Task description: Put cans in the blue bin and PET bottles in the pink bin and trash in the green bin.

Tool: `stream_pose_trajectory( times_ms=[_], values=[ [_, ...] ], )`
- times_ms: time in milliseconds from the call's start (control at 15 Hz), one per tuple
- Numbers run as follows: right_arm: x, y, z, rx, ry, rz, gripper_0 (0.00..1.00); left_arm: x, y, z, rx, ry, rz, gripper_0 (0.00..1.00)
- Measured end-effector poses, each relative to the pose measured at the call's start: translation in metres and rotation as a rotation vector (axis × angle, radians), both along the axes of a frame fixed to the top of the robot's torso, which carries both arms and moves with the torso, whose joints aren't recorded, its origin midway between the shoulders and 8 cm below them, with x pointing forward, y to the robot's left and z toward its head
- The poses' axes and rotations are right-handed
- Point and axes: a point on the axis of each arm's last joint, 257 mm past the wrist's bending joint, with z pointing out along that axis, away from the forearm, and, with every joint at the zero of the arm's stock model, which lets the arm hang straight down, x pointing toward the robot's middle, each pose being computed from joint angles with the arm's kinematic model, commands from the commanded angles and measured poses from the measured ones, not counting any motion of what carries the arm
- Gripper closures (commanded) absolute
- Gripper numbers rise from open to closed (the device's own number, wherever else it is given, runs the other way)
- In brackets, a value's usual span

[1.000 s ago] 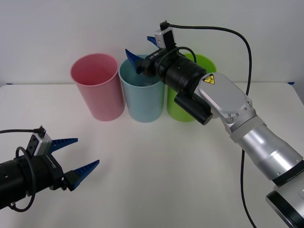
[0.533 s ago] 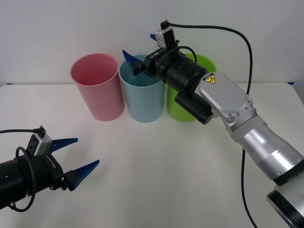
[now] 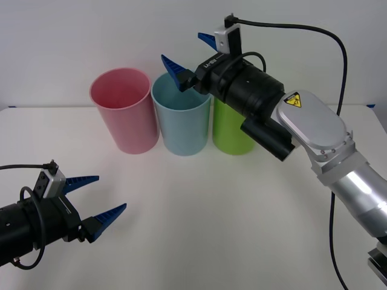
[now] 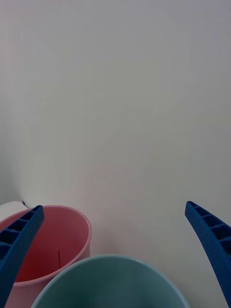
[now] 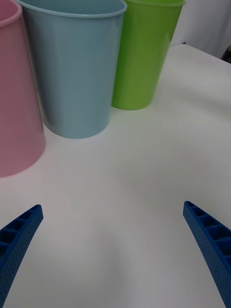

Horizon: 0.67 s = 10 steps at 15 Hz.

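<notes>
Ribbed right hand point(image 3: 192, 53) above tapered blue bin point(image 3: 181, 124).

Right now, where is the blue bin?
In the front view the blue bin stands at the back of the table, in the middle of the row, pink bin on its left, green bin on its right, with the open right end effector above its rim.

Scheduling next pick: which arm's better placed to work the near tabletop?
Left: left gripper open, low over the white table; right gripper open, up above the tall light-blue plastic bin.
</notes>
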Motion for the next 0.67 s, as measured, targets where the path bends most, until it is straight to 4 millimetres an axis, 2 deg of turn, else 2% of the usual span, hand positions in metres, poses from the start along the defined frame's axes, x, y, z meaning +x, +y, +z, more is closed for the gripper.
stream_pose_trajectory(
  times_ms=[400, 600, 667],
  values=[
    [-0.065, -0.068, 0.004, 0.017, -0.007, 0.068, 0.00, 0.000, 0.000, 0.000, 0.000, 0.000, 0.000, 0.00],
    [-0.102, -0.109, -0.007, -0.018, -0.009, 0.098, 0.00, 0.000, 0.000, 0.000, 0.000, 0.000, 0.000, 0.00],
    [-0.117, -0.125, -0.016, -0.039, 0.002, 0.102, 0.00, 0.000, 0.000, 0.000, 0.000, 0.000, 0.000, 0.00]
  ],
)
